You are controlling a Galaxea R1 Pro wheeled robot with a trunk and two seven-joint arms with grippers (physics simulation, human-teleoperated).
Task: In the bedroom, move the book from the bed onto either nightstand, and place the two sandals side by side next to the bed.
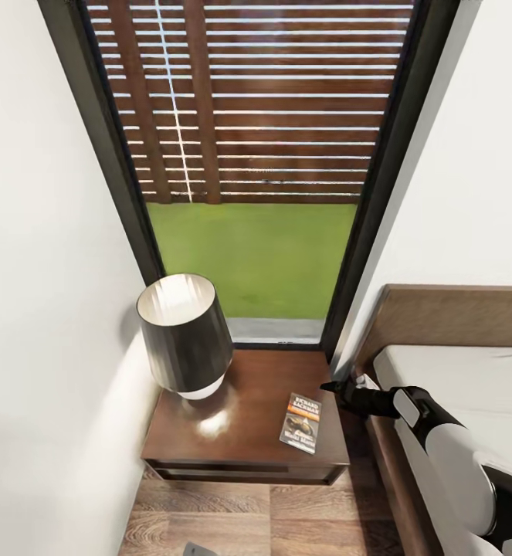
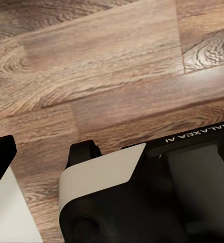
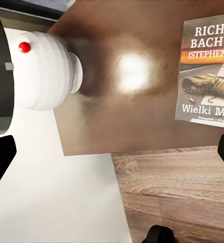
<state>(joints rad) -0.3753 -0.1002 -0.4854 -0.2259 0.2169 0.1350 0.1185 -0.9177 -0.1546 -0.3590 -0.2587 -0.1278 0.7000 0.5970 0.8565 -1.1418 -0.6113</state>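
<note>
We judge the book step done: the thin dark paperback book with the orange band lies flat on the dark-brown wooden nightstand, beside the grey-shaded lamp. Our right gripper hangs just beside the nightstand, fingers apart, holding nothing. Next we must find the sandals.

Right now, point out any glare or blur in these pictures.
Head view: a bright glare patch on the nightstand beside the lamp; the book reads sharp. Right wrist view: the same glare whitens the wood, the lamp's base looks soft. Left wrist view: floor evenly lit, no glare.
</note>
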